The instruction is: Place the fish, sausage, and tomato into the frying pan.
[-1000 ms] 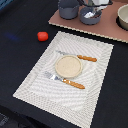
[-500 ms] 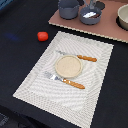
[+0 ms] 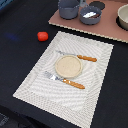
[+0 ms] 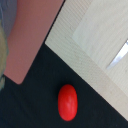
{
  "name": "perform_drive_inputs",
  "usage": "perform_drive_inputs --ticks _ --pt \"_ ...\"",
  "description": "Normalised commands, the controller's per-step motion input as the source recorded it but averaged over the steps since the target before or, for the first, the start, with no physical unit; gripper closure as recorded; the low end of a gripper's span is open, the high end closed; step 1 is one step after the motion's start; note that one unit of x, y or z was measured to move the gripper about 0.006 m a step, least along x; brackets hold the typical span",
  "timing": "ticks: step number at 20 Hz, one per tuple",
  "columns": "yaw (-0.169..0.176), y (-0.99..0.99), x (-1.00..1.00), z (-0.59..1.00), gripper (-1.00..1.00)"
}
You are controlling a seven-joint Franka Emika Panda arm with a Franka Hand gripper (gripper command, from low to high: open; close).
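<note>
The tomato (image 3: 42,36), a small glossy red ball, lies on the dark table off the placemat's far corner at the exterior view's left. It also shows in the wrist view (image 4: 67,102), close below the camera. The blue-grey frying pan (image 3: 90,15) stands on the pinkish board at the back, with a white piece, the fish (image 3: 88,15), inside it. I cannot make out the sausage. A gripper finger shows at the wrist view's left edge.
A taller grey pot (image 3: 69,7) stands beside the pan and a cream bowl (image 3: 123,17) at the back right. On the striped placemat (image 3: 95,95) are a tan plate (image 3: 67,66), an orange-handled knife (image 3: 82,58) and a fork (image 3: 67,81).
</note>
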Motion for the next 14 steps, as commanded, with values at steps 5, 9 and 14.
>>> perform_drive_inputs --ticks 5,9,14 --pt "0.000 -0.73 -0.67 -0.14 -1.00" --pt "0.000 -0.73 -0.68 -0.17 -1.00" --pt "0.000 -0.73 -0.68 -0.19 -1.00"
